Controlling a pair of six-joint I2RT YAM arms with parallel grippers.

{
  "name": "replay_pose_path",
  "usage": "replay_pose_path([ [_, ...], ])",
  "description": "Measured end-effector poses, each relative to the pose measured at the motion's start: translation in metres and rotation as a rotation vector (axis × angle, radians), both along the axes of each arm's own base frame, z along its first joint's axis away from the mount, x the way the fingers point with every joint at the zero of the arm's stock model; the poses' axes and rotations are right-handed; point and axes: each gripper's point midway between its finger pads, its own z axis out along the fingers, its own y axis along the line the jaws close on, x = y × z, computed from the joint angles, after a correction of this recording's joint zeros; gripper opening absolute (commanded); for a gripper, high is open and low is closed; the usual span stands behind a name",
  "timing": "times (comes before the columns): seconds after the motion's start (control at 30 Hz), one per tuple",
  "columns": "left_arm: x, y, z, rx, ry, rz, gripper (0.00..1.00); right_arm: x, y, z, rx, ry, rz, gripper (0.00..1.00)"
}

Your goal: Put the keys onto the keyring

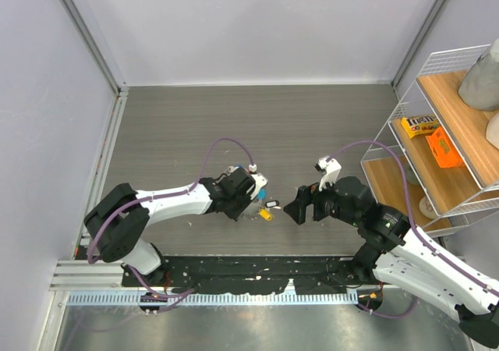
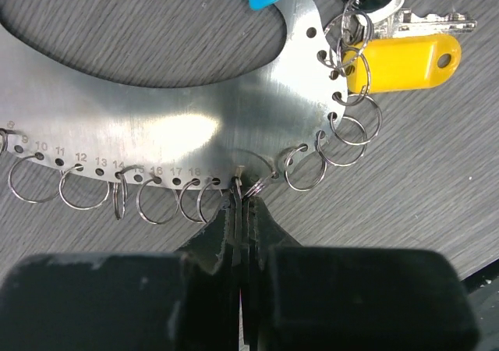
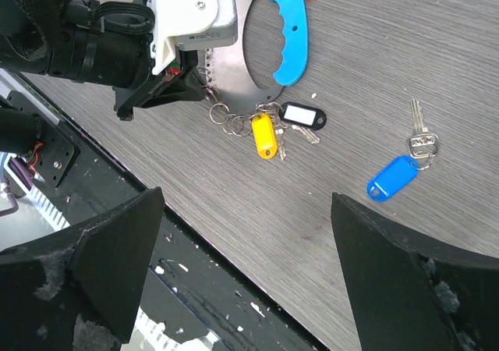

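Now, your left gripper (image 2: 242,203) is pinched shut on the lower rim of the keyring (image 2: 156,117), right at a small split ring (image 2: 254,182), with its arm reaching low across the table (image 1: 195,125). Hold that plate flat and steady. The yellow-tagged key (image 2: 401,61) already hangs at its edge. Further right, the blue-tagged key (image 3: 394,178) lies loose. Your right gripper (image 3: 249,265) hovers nearby, jaws wide open and tilted downward. Approach the tag squarely.

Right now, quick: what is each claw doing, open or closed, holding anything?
Left gripper: closed, pinching the keyring at its rim.
Right gripper: open, holding nothing.
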Motion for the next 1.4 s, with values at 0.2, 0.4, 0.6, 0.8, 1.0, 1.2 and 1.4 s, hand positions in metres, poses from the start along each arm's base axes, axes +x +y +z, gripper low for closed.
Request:
replay_pose_path([
  [0.2,0.000,-0.001,0.000,-0.003,0.002,-0.002,0.00,0.000,0.000,-0.001,0.001,0.000,0.000,0.95],
  [0.4,-0.002,-0.008,0.020,-0.073,-0.015,-0.015,0.00,0.000,0.002,0.000,0.007,0.001,0.005,0.95],
  [0.6,-0.010,-0.018,0.070,-0.241,-0.071,-0.056,0.00,-0.005,0.005,0.000,0.011,0.005,0.038,0.97],
  [0.8,-0.024,-0.025,0.096,-0.330,-0.084,-0.111,0.00,-0.019,0.016,0.004,0.016,0.008,0.148,0.95],
  [1.0,-0.043,-0.027,0.110,-0.378,-0.069,-0.165,0.00,-0.036,0.035,0.022,0.024,-0.015,0.292,0.80],
  [1.2,-0.062,-0.031,0.126,-0.441,-0.049,-0.209,0.00,-0.048,0.051,0.046,0.040,-0.060,0.416,0.73],
  [1.4,-0.079,-0.032,0.138,-0.494,-0.015,-0.236,0.00,-0.068,0.066,0.043,0.020,-0.063,0.530,0.68],
])
